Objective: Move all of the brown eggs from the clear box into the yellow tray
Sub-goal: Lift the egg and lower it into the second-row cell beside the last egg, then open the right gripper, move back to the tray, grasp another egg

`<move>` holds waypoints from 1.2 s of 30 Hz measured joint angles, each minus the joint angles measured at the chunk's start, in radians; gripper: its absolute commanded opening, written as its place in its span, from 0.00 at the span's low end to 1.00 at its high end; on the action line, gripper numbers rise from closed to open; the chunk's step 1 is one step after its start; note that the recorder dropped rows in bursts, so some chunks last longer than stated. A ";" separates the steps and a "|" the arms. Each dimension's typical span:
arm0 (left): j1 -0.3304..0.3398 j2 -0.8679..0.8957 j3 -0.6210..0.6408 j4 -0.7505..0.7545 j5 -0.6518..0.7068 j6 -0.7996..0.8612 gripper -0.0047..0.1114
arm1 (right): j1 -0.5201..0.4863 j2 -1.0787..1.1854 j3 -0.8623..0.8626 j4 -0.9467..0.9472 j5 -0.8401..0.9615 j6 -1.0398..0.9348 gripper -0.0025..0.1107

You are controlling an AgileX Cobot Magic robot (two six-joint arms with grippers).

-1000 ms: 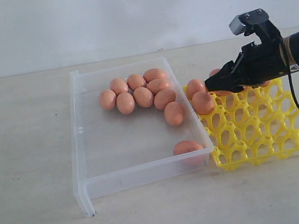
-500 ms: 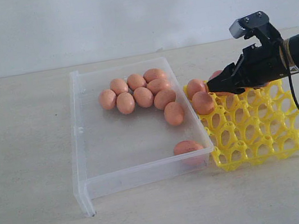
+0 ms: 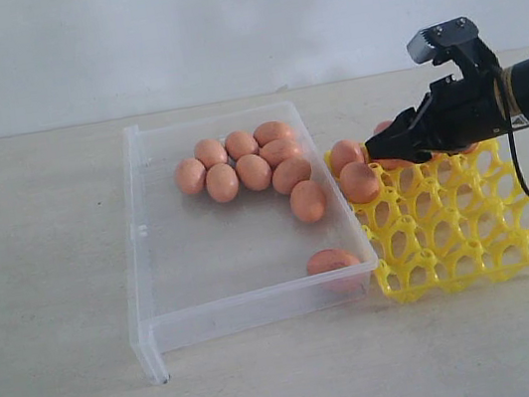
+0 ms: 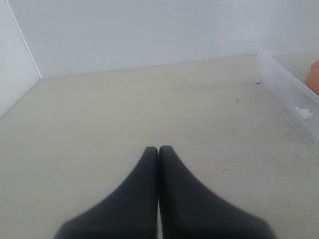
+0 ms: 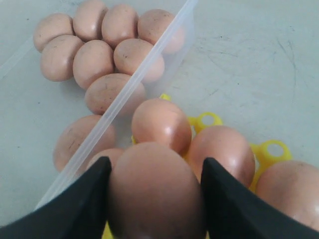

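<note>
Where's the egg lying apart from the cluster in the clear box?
Exterior view: the lone brown egg sits in the near right corner of the clear box, by the wall beside the yellow tray.

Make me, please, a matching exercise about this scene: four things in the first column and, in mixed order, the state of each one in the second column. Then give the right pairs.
Things
1. left gripper
2. right gripper
3. clear box
4. yellow tray

States
A. part open around one brown egg
B. has a group of eggs at the far side and one egg alone at the near corner
C. jaws together, holding nothing, above the table
D. stands beside the clear box, most cups empty

Pairs: 1-C, 2-A, 3-B, 4-D
</note>
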 measured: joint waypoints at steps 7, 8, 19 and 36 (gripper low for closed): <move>0.000 0.000 0.000 0.000 0.000 0.000 0.00 | 0.000 0.000 0.000 0.062 0.004 -0.032 0.46; 0.000 0.000 0.000 0.000 0.000 0.000 0.00 | 0.000 0.000 0.000 0.071 0.004 -0.032 0.46; 0.000 0.000 0.000 0.000 0.000 0.000 0.00 | 0.000 0.032 0.000 0.117 -0.004 -0.101 0.59; 0.000 0.000 0.000 0.000 0.000 0.000 0.00 | 0.055 -0.131 -0.098 0.285 -0.176 0.075 0.03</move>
